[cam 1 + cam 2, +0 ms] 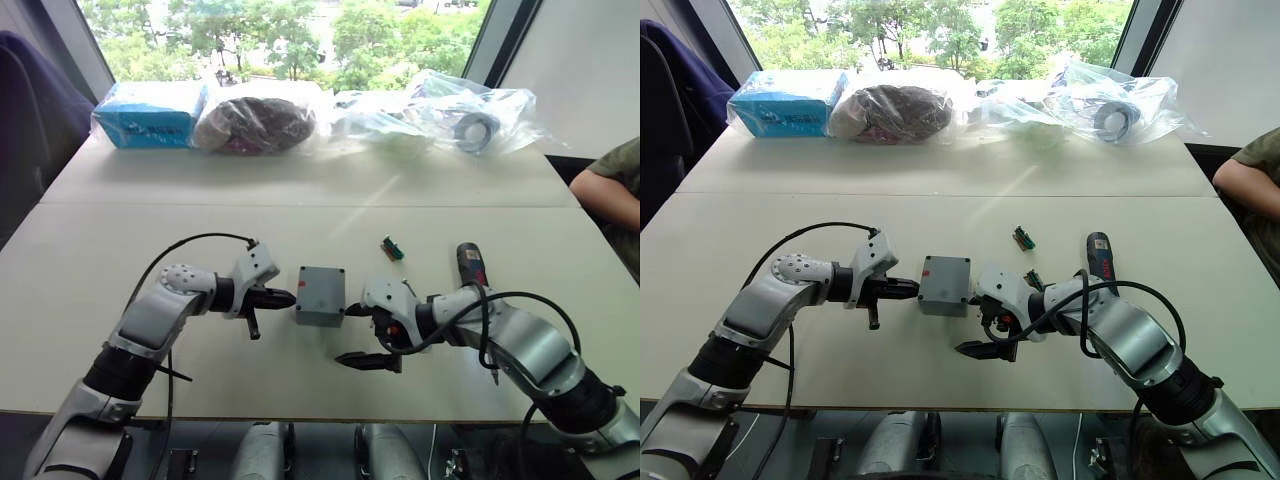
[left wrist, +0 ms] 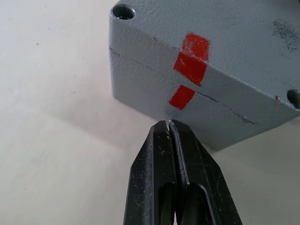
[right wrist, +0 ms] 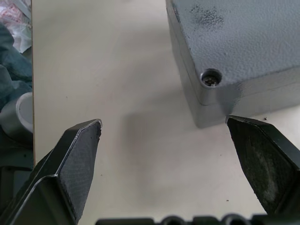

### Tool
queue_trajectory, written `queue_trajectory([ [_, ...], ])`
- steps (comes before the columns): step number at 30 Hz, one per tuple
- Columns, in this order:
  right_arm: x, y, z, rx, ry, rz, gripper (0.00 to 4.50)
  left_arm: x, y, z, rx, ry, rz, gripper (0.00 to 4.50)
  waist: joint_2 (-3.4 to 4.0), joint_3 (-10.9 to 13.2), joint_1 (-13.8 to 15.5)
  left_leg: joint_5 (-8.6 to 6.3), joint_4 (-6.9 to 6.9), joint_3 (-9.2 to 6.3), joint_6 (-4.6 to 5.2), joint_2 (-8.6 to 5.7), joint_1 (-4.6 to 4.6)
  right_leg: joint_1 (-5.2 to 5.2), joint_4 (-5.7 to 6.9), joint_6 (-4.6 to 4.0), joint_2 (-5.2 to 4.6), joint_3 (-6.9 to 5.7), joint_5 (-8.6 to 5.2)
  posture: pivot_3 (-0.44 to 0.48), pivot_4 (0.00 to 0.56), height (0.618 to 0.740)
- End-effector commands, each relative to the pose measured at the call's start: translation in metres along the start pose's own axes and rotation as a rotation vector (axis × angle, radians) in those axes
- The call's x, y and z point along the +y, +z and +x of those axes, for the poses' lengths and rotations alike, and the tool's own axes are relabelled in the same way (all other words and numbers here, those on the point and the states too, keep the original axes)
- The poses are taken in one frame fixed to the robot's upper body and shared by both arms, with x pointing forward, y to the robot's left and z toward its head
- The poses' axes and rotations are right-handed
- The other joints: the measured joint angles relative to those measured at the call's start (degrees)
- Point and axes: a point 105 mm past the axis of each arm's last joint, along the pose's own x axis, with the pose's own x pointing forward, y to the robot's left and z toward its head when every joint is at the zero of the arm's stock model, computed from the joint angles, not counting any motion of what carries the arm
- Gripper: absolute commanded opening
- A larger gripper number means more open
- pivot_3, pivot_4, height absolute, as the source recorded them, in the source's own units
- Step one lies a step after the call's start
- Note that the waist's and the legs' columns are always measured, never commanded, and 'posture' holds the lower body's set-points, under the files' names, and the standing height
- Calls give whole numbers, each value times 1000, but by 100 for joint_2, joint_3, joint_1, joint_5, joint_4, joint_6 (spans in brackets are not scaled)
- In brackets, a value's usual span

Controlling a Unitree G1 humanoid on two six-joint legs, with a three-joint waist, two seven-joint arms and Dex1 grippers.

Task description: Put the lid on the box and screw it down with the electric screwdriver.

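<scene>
The grey box (image 1: 318, 305) stands in the middle of the table with the lid (image 1: 321, 281) resting on top of it, and a seam shows between the two. Red marks (image 2: 190, 65) cross that seam on the wall facing my left gripper (image 1: 287, 298). That gripper is shut, its tip just short of the wall. My right gripper (image 1: 349, 335) is open at the box's other side, one finger by the near right corner, holding nothing. A screw hole (image 3: 210, 78) shows in the lid's corner. The electric screwdriver (image 1: 470, 264) lies on the table to the right, behind my right arm.
A small green connector (image 1: 392, 248) lies beyond the box on the right. A blue packet (image 1: 150, 112) and several plastic bags (image 1: 440, 112) line the table's far edge. A person's arm (image 1: 610, 190) rests at the right edge.
</scene>
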Motion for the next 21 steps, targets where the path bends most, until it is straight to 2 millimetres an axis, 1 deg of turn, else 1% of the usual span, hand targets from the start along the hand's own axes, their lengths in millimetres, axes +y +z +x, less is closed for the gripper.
queue_trajectory([
  [1,4,14,-3,-49,2,-47,4470,-3,8,1,-31,-17,28,0,0,0,0,0,0,0,0,0,0,0,0,0,0,0,0,0,150,740],
  [4,1,14,-8,-48,-23,-45,4470,0,12,-5,-47,-8,24,0,0,0,0,0,0,0,0,0,0,0,0,0,0,0,0,0,150,740],
  [6,-2,14,-14,-46,-48,-46,4470,1,17,-11,-59,-7,22,0,0,0,3,0,0,0,0,0,0,0,0,0,0,0,0,0,150,740],
  [11,-20,21,-59,-89,-191,-4,4470,8,34,-40,-91,-5,25,0,-1,0,0,0,1,-1,0,2,1,1,1,0,-1,0,0,0,150,740],
  [13,-25,26,-71,-128,-229,29,4470,10,39,-47,-108,-2,25,0,-1,0,0,0,1,-1,0,3,3,1,3,0,-1,0,0,0,150,740],
  [16,-36,32,-89,-213,-307,96,4470,11,58,-52,-167,-15,32,0,-1,0,3,0,1,-1,0,3,6,2,11,0,-1,0,-1,0,150,740],
  [18,-46,25,-95,-227,-397,140,4470,5,72,-48,-201,-54,51,0,-2,-1,16,0,1,-1,0,2,6,2,13,0,-1,0,-1,0,150,740],
  [19,-49,21,-97,-223,-427,155,4470,2,76,-46,-207,-70,58,0,-5,-2,20,0,1,-1,0,2,6,3,12,0,-2,0,-1,0,150,740],
  [21,-56,2,-95,-184,-517,190,4470,-7,80,-38,-201,-106,93,0,-6,-3,9,0,1,0,0,0,6,5,12,0,-2,2,-1,0,150,740],
])
